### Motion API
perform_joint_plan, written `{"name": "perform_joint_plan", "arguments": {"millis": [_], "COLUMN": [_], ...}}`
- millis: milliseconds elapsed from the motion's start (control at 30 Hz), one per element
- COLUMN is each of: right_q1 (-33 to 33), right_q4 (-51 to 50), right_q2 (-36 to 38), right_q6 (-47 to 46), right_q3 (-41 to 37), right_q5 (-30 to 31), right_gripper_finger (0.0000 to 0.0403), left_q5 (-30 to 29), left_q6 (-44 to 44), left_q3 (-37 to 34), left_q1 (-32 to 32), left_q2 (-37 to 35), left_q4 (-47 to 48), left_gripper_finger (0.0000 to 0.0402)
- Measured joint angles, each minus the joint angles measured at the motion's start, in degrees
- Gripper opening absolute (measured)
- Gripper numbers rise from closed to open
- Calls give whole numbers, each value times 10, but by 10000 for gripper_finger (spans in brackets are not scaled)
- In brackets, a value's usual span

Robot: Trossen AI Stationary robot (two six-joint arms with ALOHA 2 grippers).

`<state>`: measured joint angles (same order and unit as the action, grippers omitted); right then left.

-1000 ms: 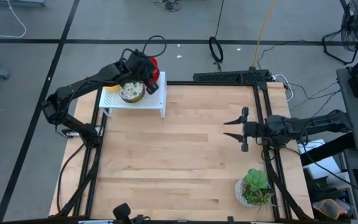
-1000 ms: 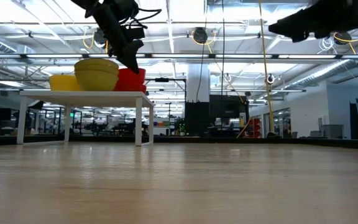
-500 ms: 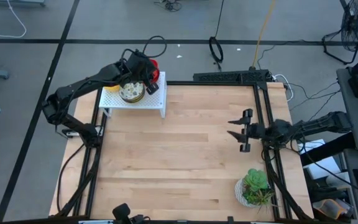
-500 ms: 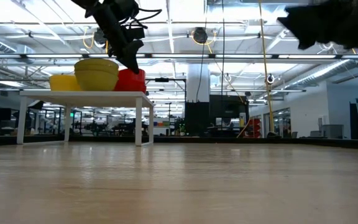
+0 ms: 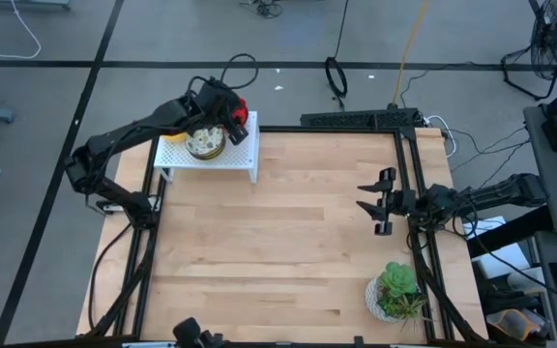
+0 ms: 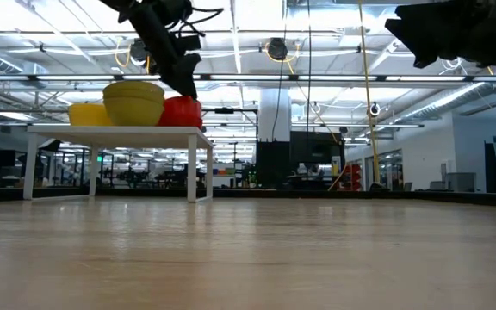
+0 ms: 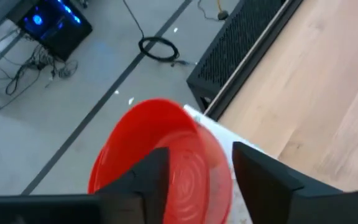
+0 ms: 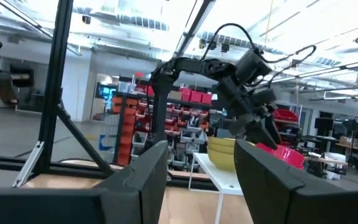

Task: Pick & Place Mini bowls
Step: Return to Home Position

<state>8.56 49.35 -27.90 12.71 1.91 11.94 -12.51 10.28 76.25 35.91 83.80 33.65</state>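
A red mini bowl (image 7: 166,134) sits tilted at the far right corner of a small white stand (image 5: 242,155) at the table's far left. My left gripper (image 7: 199,152) hangs open just above it. One finger stands over the bowl's inside and the other outside its rim. Also on the stand are yellow mini bowls (image 6: 133,102) and a speckled mini bowl (image 5: 204,143). My right gripper (image 5: 361,197) is open with nothing between its fingers, in the air over the table's right side. My left gripper comes at the red bowl from above, slanting down, with its open fingers astride the rim (image 7: 219,155) on the bowl's right side. Whether either finger touches the rim I cannot tell. The bowl rests tilted on the stand.
A green potted plant (image 5: 395,293) stands near the table's near right corner. A black frame (image 5: 361,120) runs along the far right edge. The bare wood of the table (image 5: 278,242) stretches between the stand and the plant.
My left gripper has opened over the red bowl, which has settled lower onto the stand and sits tilted there. My right gripper has drawn back a little toward the table's right edge.
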Motion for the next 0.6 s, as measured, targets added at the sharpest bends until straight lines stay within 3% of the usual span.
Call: {"name": "perform_joint_plan", "arguments": {"millis": [200,367,600], "right_q1": [0,0,0], "right_q4": [-39,-61,-63], "right_q2": [0,0,0], "right_q6": [0,0,0], "right_q3": [0,0,-1], "right_q5": [0,0,0], "right_gripper_finger": [171,171,171], "left_q5": [0,1,35], "left_q6": [2,-6,-115], "left_q3": [0,0,0], "left_q1": [-20,-40,-74], "left_q2": [-50,-143,-290], "left_q4": [-4,33,135], "left_gripper_finger": [216,223,223]}}
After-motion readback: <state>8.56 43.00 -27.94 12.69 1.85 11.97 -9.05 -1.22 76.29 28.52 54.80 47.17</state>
